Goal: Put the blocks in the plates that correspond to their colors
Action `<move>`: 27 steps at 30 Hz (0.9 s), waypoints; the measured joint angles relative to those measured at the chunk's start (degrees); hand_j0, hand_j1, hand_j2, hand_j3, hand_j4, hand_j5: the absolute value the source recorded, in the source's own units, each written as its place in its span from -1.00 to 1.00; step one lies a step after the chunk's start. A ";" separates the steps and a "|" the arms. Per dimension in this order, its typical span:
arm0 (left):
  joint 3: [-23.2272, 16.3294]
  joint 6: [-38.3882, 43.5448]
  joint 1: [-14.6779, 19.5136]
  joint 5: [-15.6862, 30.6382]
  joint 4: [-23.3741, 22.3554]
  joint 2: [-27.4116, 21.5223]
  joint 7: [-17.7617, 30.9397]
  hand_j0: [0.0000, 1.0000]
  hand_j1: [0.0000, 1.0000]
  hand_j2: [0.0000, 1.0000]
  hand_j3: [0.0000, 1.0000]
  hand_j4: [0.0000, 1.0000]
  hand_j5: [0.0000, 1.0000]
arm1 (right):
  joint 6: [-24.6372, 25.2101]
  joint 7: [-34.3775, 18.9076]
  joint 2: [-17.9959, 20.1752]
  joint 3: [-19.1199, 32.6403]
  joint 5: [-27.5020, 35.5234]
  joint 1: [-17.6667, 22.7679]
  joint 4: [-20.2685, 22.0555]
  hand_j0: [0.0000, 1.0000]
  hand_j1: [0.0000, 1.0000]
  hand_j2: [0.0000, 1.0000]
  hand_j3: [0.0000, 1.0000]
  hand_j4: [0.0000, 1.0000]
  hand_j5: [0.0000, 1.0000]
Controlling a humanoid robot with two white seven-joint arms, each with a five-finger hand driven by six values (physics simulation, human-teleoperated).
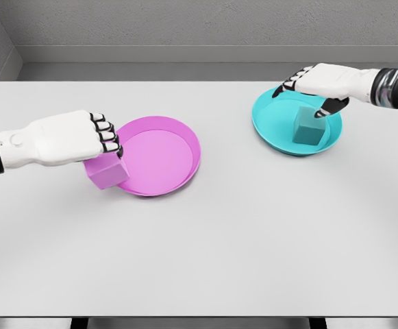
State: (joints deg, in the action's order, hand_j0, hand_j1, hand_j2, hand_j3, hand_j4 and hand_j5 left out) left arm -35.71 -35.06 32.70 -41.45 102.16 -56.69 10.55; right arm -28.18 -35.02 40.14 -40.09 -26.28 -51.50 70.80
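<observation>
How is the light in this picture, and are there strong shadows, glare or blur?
Head view: the light is soft and even; the table shows no glare. Only faint shadows lie beneath the pink plate and the teal plate. Everything is sharp, including the left hand and the right hand; no distortion is visible.

Pictured from above: a white table (199,260), with a magenta plate (163,179) lying left of centre and a teal plate (275,130) resting well apart toward the far right, both set flat on the surface.
</observation>
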 measured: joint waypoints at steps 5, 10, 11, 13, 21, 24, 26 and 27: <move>-2.64 0.00 5.53 -1.52 -2.96 5.87 0.10 -0.13 -0.13 -0.13 -0.13 -0.13 -0.13 | -0.60 -0.01 2.36 0.33 0.05 3.16 3.93 1.00 1.00 1.00 1.00 1.00 1.00; -6.08 0.01 7.91 -1.95 -7.57 10.02 0.11 0.07 0.07 0.07 0.07 0.07 0.07 | -4.85 -0.02 8.32 7.72 3.00 14.50 11.73 1.00 1.00 1.00 1.00 1.00 1.00; -6.38 0.01 8.00 -1.97 -8.05 10.46 0.09 0.48 0.48 0.48 0.48 0.48 0.48 | -5.44 -0.02 9.27 9.22 4.65 15.03 12.48 1.00 1.00 1.00 1.00 1.00 1.00; -6.75 0.01 8.44 -1.95 -8.64 11.04 0.06 0.94 0.94 0.94 0.94 0.94 0.94 | -6.19 -0.01 10.71 11.54 7.15 16.26 13.51 1.00 1.00 1.00 1.00 1.00 1.00; -6.59 0.01 9.93 0.92 -9.08 9.61 -0.33 1.00 1.00 1.00 1.00 1.00 1.00 | -6.94 -0.01 13.37 15.64 10.10 20.30 14.82 1.00 1.00 1.00 1.00 1.00 1.00; -6.41 0.01 9.41 5.80 -8.62 4.50 -0.43 1.00 1.00 1.00 1.00 1.00 1.00 | -6.98 -0.01 13.67 16.27 10.27 21.36 14.89 1.00 1.00 1.00 1.00 1.00 1.00; -6.38 0.01 8.26 8.77 -8.27 0.91 -0.46 1.00 1.00 1.00 1.00 1.00 1.00 | -6.98 -0.01 13.75 16.48 10.33 21.36 14.97 1.00 1.00 1.00 1.00 1.00 1.00; -6.33 0.01 7.22 9.91 -8.14 -0.60 -0.47 1.00 1.00 1.00 1.00 1.00 1.00 | -6.99 -0.01 13.72 16.62 10.33 22.15 15.00 1.00 1.00 1.00 1.00 1.00 1.00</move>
State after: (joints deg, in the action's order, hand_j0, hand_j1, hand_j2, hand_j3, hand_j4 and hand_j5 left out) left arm -42.04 -35.05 39.91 -31.54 94.02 -57.29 10.08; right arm -35.16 -35.03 53.86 -23.48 -15.94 -29.36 85.80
